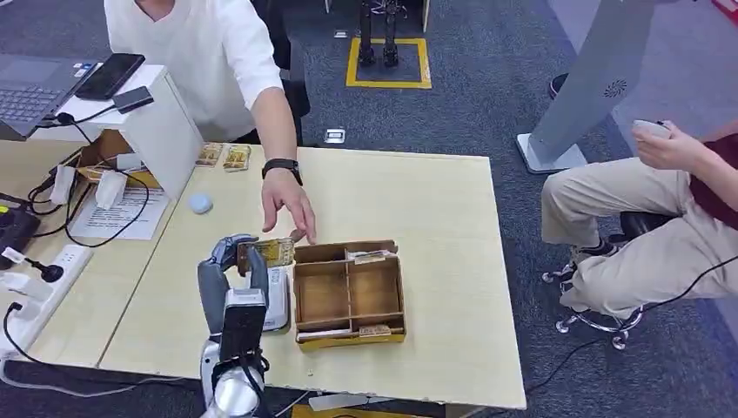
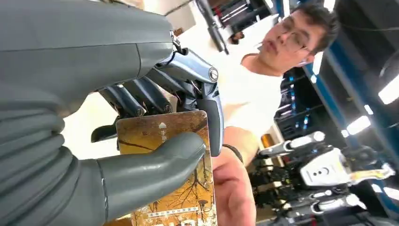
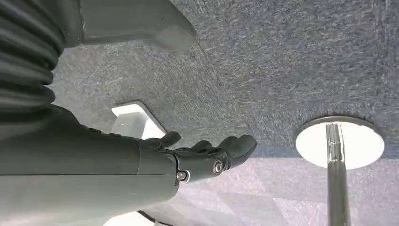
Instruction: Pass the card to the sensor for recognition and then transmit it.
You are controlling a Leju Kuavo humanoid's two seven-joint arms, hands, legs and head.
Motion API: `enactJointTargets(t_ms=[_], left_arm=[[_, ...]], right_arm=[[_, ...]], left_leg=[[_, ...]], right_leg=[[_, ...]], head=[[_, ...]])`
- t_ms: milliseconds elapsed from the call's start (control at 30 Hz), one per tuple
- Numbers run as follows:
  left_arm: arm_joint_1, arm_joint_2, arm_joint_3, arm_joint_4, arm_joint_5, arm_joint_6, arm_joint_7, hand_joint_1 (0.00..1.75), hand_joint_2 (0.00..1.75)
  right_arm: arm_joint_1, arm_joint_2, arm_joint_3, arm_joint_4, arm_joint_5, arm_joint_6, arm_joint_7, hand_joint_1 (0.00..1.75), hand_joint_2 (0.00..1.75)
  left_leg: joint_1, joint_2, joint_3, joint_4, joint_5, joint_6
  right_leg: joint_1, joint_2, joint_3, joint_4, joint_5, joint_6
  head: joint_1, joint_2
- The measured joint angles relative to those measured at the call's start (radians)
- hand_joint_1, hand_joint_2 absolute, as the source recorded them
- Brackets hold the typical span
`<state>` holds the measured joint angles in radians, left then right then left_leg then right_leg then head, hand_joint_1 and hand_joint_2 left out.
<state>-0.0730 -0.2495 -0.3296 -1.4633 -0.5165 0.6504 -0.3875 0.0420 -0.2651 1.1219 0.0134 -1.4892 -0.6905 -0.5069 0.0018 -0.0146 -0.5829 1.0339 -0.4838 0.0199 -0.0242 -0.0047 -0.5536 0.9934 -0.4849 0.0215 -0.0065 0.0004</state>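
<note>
Over the near left part of the table (image 1: 435, 200), the left hand (image 1: 228, 266) held the card (image 1: 271, 252) upright, thumb (image 2: 155, 162) pressed on one face and dark fingers (image 2: 209, 113) curled behind the other. The card, brown with a tree pattern, hung just left of the box (image 1: 348, 294) and above a pale sensor (image 1: 278, 300) lying on the table. A person's hand (image 1: 287, 200), a dark watch (image 1: 281, 165) at its wrist, reached down from the far side, fingertips right beside the card's far edge; I could not tell whether they touched it. The box was divided into compartments, with cards along its far and near walls. The right hand (image 3: 207, 157) hung above grey carpet (image 3: 291, 61), fingers loosely spread and holding nothing, near a round chair base (image 3: 339, 141). A second person (image 1: 644, 218) sat at the right.
</note>
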Motion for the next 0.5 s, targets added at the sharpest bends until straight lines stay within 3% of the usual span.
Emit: enactJointTargets(t_ms=[233,500], left_arm=[[-0.095,0.014,0.008,0.086,-0.02,0.015,0.115,1.75,1.75],[-0.136,0.023,0.009,0.155,-0.058,0.035,0.147,1.75,1.75]], right_arm=[[-0.041,-0.044,0.064,0.0,0.053,0.0,0.075,0.0,1.75],[-0.054,-0.056,0.088,0.0,0.055,0.0,0.078,0.0,1.75]], left_leg=[[0.0,0.0,0.001,0.0,0.001,0.0],[0.0,0.0,0.0,0.0,0.0,0.0]], right_leg=[[0.0,0.0,0.0,0.0,0.001,-0.001],[0.0,0.0,0.0,0.0,0.0,0.0]], head=[[0.0,0.0],[0.0,0.0]])
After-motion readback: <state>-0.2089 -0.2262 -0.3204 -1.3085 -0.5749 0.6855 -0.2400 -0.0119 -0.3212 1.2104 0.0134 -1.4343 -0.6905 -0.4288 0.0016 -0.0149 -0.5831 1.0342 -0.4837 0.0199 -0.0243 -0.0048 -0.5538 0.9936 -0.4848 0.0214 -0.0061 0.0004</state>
